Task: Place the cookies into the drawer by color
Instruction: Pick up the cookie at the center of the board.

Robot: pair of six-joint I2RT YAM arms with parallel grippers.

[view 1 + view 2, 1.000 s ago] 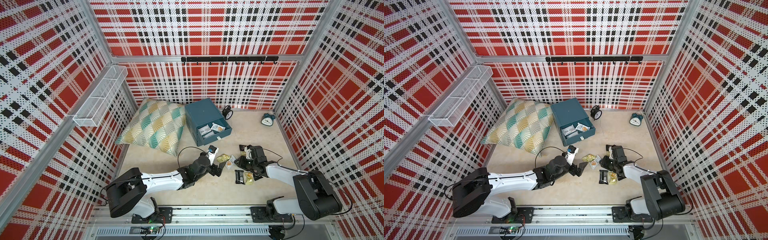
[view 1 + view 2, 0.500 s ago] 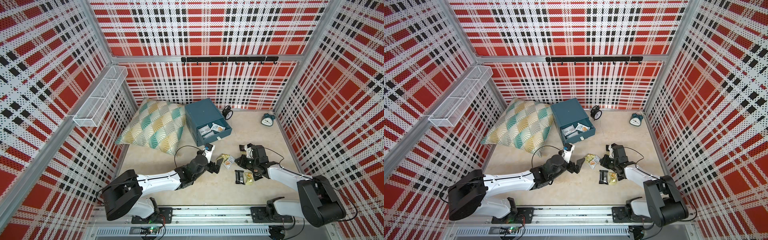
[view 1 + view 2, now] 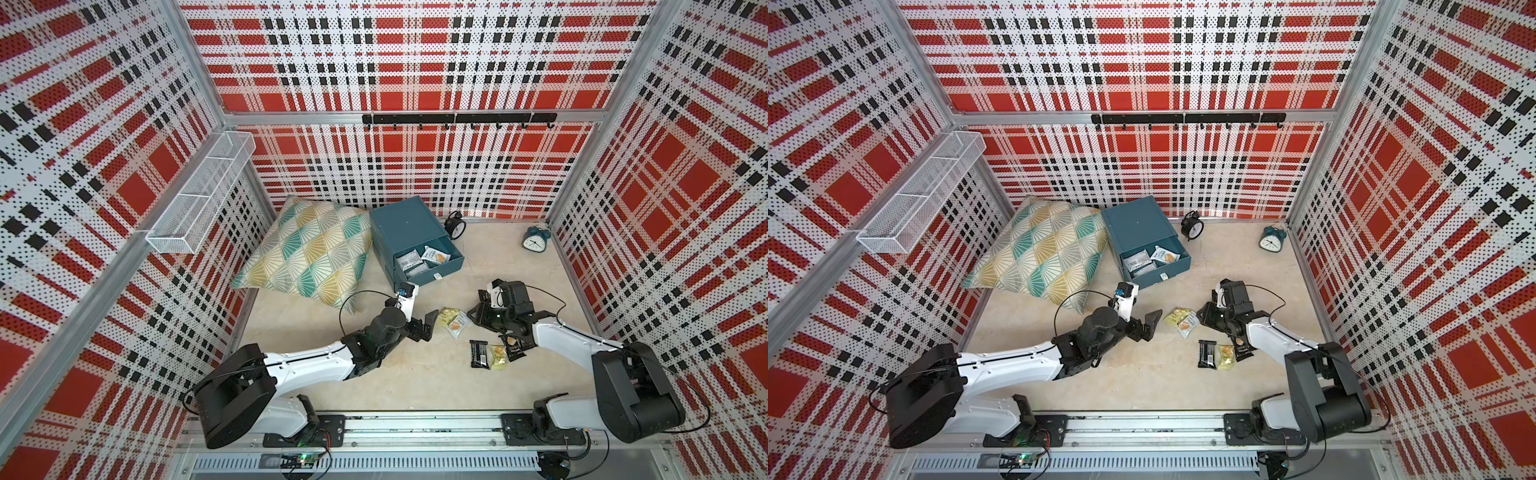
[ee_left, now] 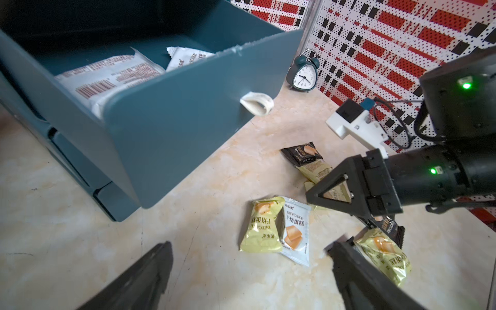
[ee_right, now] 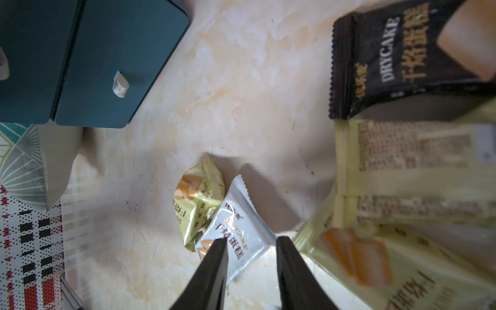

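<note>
The drawer (image 3: 409, 227) has its top tray pulled out, and only the left wrist view shows the barcodes on the white cookies (image 4: 107, 77) inside. The left gripper (image 3: 428, 327) is held up with its fingers spread wide and empty. A yellow-green packet (image 4: 261, 225) and a white packet (image 4: 294, 233) lie on the floor, touching. The right gripper (image 5: 251, 243) tilts down just beside them, fingers slightly parted and pinching nothing.

"DRYCAKE" stands on the black packet (image 5: 402, 61), the white packet (image 4: 294, 233) and the yellow-green packet (image 4: 261, 228), and hour numerals ring the teal alarm clock (image 4: 303, 77).

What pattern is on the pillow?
Teal, yellow and grey fan-filled diamonds; the pillow shows best in a top view.
</note>
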